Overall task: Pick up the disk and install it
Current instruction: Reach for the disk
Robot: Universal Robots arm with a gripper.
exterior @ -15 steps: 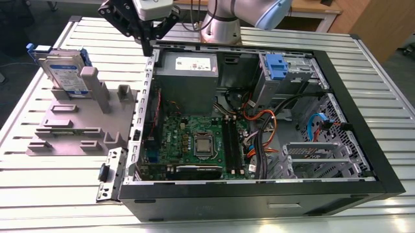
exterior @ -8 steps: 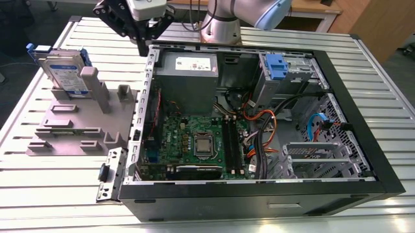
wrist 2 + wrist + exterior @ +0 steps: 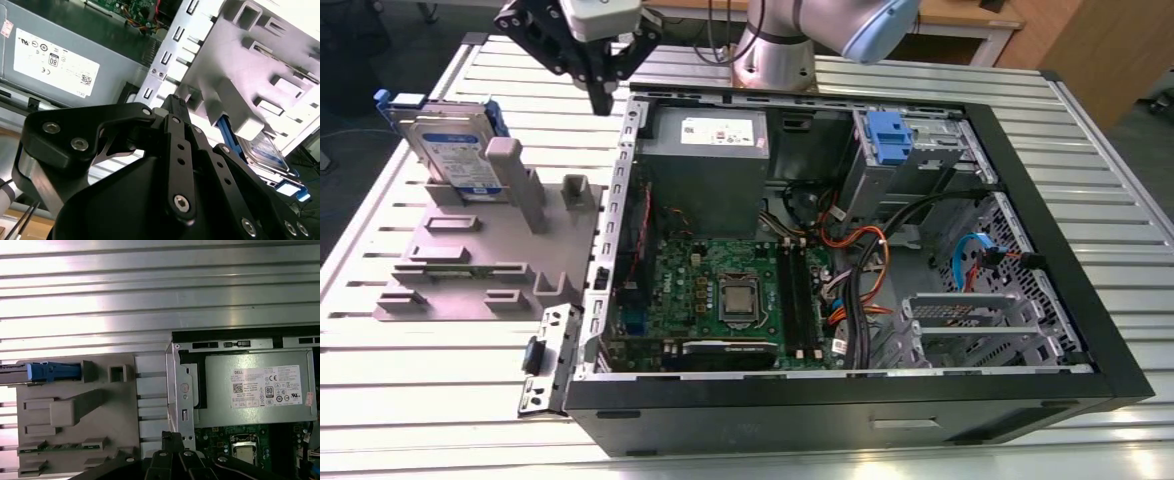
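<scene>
The disk [image 3: 454, 150], a silver hard drive with a white-and-blue label and blue side rails, stands on edge in the grey holder [image 3: 467, 250] at the exterior view's left. My gripper [image 3: 602, 103] hangs above the gap between the holder and the open computer case [image 3: 1067, 250], fingers together and empty, well to the right of the disk. In the first wrist view the disk [image 3: 52, 371] appears edge-on by its blue rail, away from the gripper [image 3: 172, 439]. The second wrist view has the gripper [image 3: 174, 102] close up with the disk [image 3: 262, 150] behind the holder's posts.
Inside the case are the grey power supply [image 3: 707, 135] with a white sticker, the motherboard [image 3: 720, 290], loose cables [image 3: 867, 250] and a blue latch [image 3: 887, 135] on the drive bay. The ribbed metal table [image 3: 454, 400] surrounds everything. The case's side wall [image 3: 630, 150] stands just under the gripper.
</scene>
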